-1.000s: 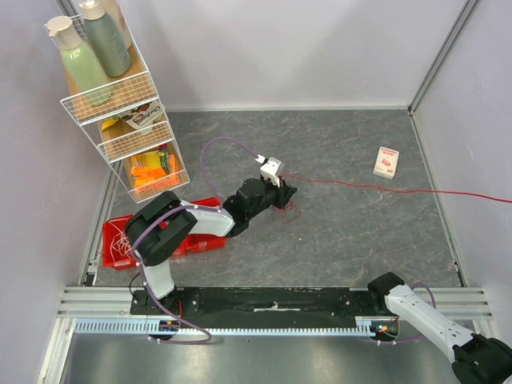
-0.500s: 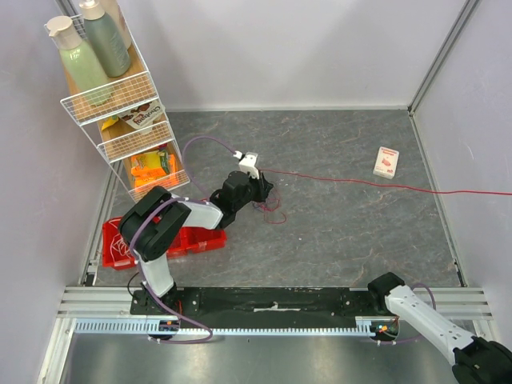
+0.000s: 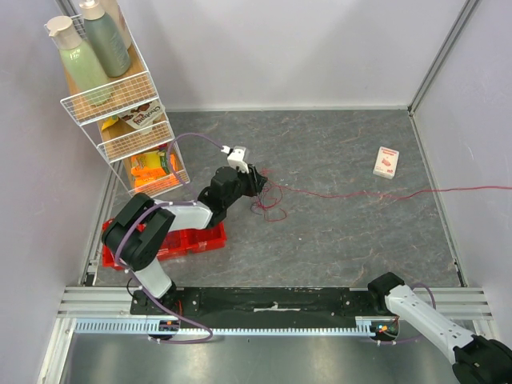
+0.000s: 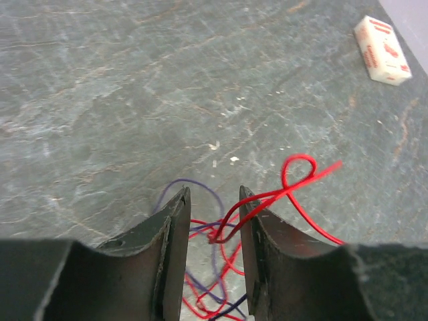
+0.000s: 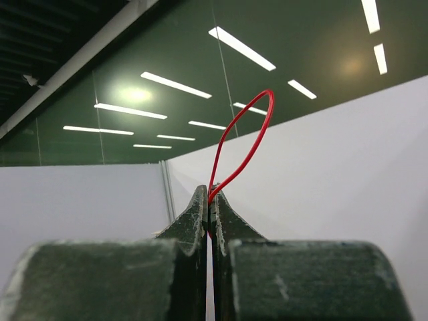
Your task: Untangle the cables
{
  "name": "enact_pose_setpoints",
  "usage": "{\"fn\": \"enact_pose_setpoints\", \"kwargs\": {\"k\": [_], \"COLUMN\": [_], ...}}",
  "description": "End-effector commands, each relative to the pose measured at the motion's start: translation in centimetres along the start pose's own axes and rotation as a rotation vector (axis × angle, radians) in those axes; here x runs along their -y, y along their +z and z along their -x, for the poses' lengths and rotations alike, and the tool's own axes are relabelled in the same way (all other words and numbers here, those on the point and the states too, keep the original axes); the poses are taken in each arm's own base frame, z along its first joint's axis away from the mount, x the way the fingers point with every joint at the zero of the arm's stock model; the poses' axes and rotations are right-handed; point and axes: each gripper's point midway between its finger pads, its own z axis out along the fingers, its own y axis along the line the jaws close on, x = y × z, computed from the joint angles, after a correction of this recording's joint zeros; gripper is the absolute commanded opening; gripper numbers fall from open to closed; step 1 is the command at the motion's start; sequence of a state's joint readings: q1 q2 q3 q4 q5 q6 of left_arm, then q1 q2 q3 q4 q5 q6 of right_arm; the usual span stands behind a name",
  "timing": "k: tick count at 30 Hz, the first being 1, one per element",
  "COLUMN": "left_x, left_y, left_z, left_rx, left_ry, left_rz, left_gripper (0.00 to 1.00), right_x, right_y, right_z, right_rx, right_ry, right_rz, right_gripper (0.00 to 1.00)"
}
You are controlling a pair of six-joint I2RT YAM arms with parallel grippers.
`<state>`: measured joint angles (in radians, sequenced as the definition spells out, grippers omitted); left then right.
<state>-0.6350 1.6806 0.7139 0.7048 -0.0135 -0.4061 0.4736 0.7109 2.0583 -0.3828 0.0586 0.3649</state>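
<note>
A tangle of thin red and dark purple cables [image 3: 272,205] lies on the grey floor in front of my left gripper [image 3: 256,179]. In the left wrist view the left gripper [image 4: 213,193] is open, its jaws apart, with a red cable [image 4: 299,182] and a purple cable [image 4: 200,184] looping in the gap and below. One red strand [image 3: 376,193] runs slack from the tangle to the right edge. My right gripper [image 5: 209,195] is shut on a loop of red cable [image 5: 249,142], held up off the table; in the top view it is out of frame.
A red bin [image 3: 196,239] holding white wires [image 3: 120,243] sits under the left arm. A white wire rack [image 3: 120,104] with bottles and packets stands at the back left. A small white box [image 3: 386,162] lies at the back right, and it also shows in the left wrist view [image 4: 382,50].
My left gripper has moved left and back toward the rack, and the tangle has shifted left with it. The long red strand, taut before, now sags.
</note>
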Motion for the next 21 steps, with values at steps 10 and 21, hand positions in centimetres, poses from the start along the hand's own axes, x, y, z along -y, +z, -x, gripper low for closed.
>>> {"fn": "enact_pose_setpoints", "kwargs": {"k": [10, 21], "left_x": [-4.4, -6.7], "left_y": [0.6, 1.4], "left_z": [2.2, 3.2], "left_rx": [0.024, 0.013], "left_ry": [-0.016, 0.005], "left_rz": [0.148, 0.247], "left_gripper": [0.39, 0.38], "right_x": [-0.2, -0.1], "right_y": [-3.0, -4.3], "right_z": [7.4, 9.2], "right_rx": [0.183, 0.227], "right_ry": [-0.068, -0.076], "right_rz": [-0.027, -0.037], "right_gripper": [0.00, 0.00]}}
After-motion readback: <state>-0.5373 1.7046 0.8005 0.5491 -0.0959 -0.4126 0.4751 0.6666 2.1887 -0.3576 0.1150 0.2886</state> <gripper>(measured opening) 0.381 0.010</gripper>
